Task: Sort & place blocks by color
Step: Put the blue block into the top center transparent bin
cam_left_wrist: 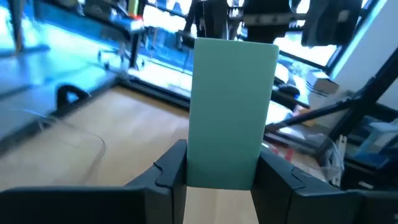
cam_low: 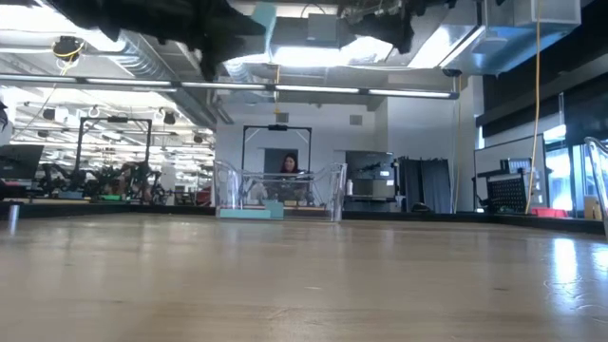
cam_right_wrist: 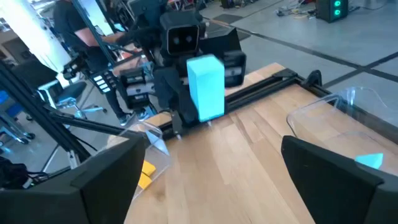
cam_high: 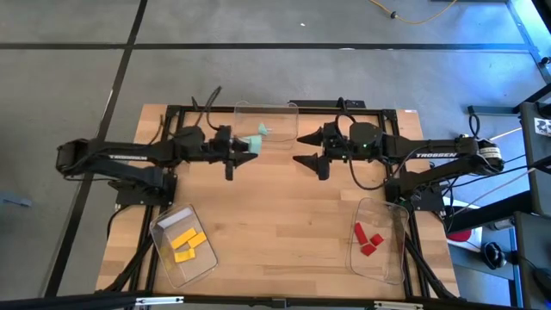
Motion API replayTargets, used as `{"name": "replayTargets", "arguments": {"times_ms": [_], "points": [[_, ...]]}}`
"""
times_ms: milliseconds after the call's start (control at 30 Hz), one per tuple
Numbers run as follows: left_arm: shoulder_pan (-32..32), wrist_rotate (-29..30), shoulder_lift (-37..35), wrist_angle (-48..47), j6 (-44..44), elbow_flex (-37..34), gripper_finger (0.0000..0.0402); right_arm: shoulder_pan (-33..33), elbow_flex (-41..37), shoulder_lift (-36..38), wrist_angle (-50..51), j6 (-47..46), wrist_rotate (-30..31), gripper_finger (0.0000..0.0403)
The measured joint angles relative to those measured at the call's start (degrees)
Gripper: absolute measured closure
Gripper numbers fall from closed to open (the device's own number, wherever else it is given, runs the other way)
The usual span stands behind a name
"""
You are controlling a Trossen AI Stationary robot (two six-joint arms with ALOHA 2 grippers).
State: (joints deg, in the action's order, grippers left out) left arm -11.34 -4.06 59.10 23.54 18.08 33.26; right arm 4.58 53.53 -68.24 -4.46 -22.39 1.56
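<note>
Left tool (cam_high: 244, 146): clenched on a mint-green block (cam_left_wrist: 231, 112), held raised above the tabletop (cam_high: 275, 215). The block is gripped by its lower end between the two fingers (cam_left_wrist: 171, 168), the longer part standing clear of them. In the high view it is seen at the near edge of the clear bin (cam_high: 269, 120) at the tabletop's back, where another mint-green piece (cam_high: 262, 131) already lies just ahead of the tool.

Handling, as judged: a small, rigid, light bar with smooth flat faces. Crushing is unlikely; slipping or twisting is the likelier fault, since only one end is gripped. Hold is best taken across two opposite flat faces, near the middle.

Right tool (cam_high: 312, 148): released, jaws spread wide, nothing held, facing the left tool across a gap above the tabletop.

Farther out: yellow blocks (cam_high: 188, 245) are collected in a clear bin (cam_high: 164, 226) in front of the left arm; red blocks (cam_high: 368, 238) in a clear bin (cam_high: 392, 258) in front of the right arm.
</note>
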Motion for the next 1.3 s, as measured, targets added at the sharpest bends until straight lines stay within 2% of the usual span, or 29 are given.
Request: {"name": "replayTargets", "arguments": {"times_ms": [233, 667, 900, 1100, 1233, 1300], "points": [[-0.06, -1.70, 5.55, 9.23, 1.57, -0.13, 0.0282, 0.00, -0.08, -3.64, -7.06, 0.15, 0.31, 0.0023], [0.05, -2.73, 6.15, 17.34, 4.33, -0.18, 0.0282, 0.07, -0.08, -6.36, -8.27, 1.99, -0.15, 0.0023], [-0.38, -0.01, 7.96, 12.45, 2.76, 4.97, 0.0282, 0.93, -0.08, -2.37, -6.49, 4.79, -0.24, 0.0023], [-1.42, -3.15, 11.70, 10.70, -0.21, 10.58, 0.0282, 2.21, -0.08, -2.73, -8.42, 3.97, -4.82, 0.0023], [-2.38, -5.39, 12.36, 11.05, -0.21, 11.10, 0.0282, 2.34, -0.26, -4.49, -9.01, 3.07, -6.25, 0.0023], [-2.66, -6.41, 12.36, 11.02, -0.21, 11.10, 0.0282, 2.34, -0.99, -5.31, -13.20, 2.61, -6.23, 0.0023]]}}
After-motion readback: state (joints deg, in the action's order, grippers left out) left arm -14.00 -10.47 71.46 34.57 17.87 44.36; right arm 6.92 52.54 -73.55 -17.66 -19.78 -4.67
